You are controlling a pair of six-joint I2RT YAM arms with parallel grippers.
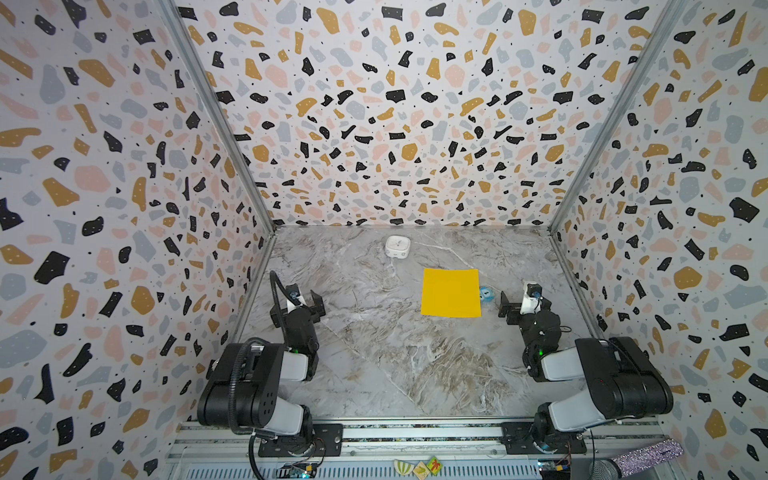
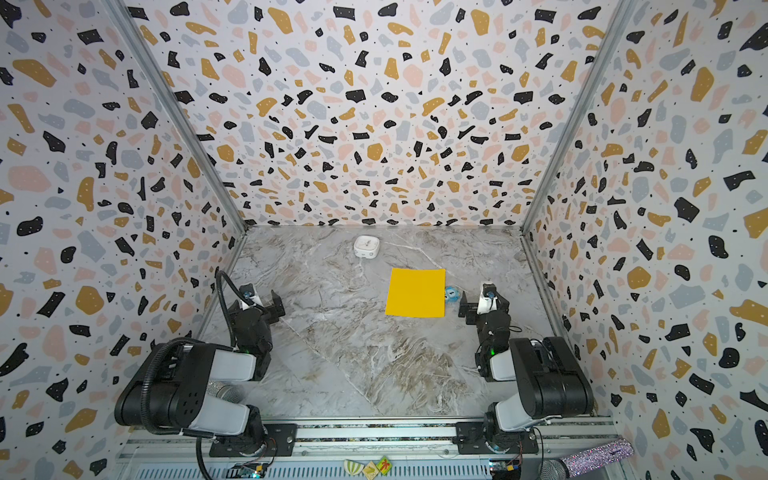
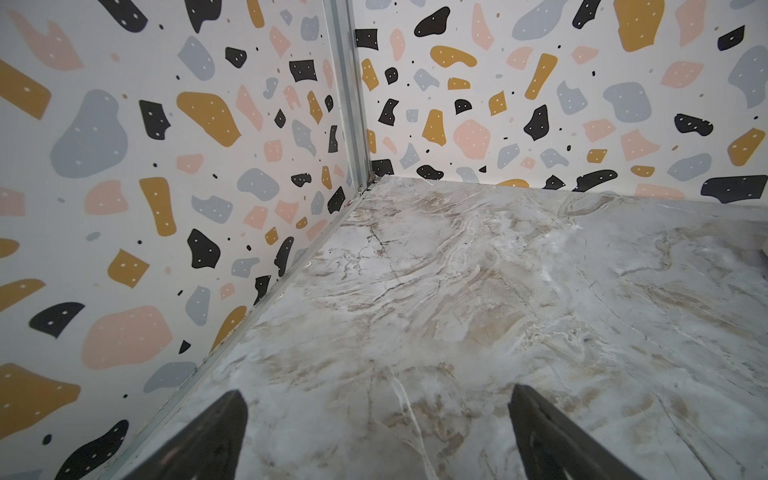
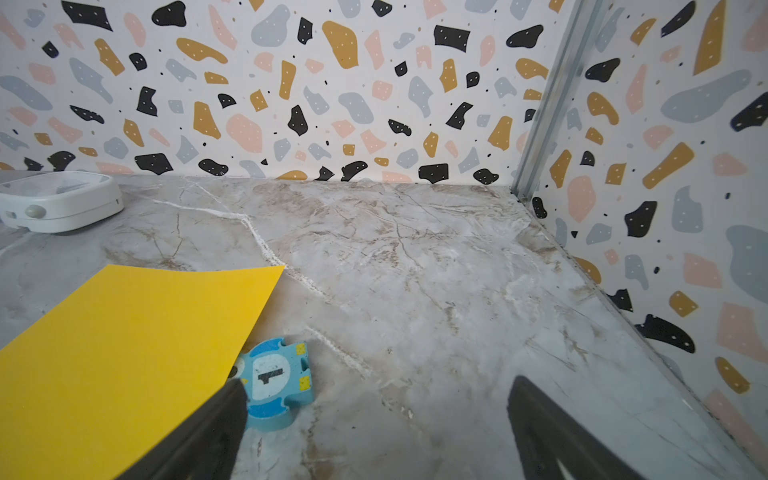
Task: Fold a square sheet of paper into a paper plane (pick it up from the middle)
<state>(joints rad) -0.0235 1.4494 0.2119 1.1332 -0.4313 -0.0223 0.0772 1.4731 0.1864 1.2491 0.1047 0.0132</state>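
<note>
My left pincer and right pincer, each with jaws apart and holding nothing, sit near the left and right edges of the counter. The yellow sheet of paper lies flat right of centre, with a blue toy block just beside its right edge.

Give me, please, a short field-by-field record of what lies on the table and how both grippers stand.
paper: square sheet of paper, flat and unfolded on the marble table
beside paper: small blue foam piece, at the edge nearer the right arm
far side: white rounded box, apart from the paper
left gripper: open, empty, over bare table
right gripper: open, empty, close to the blue piece
folds made: none
</note>
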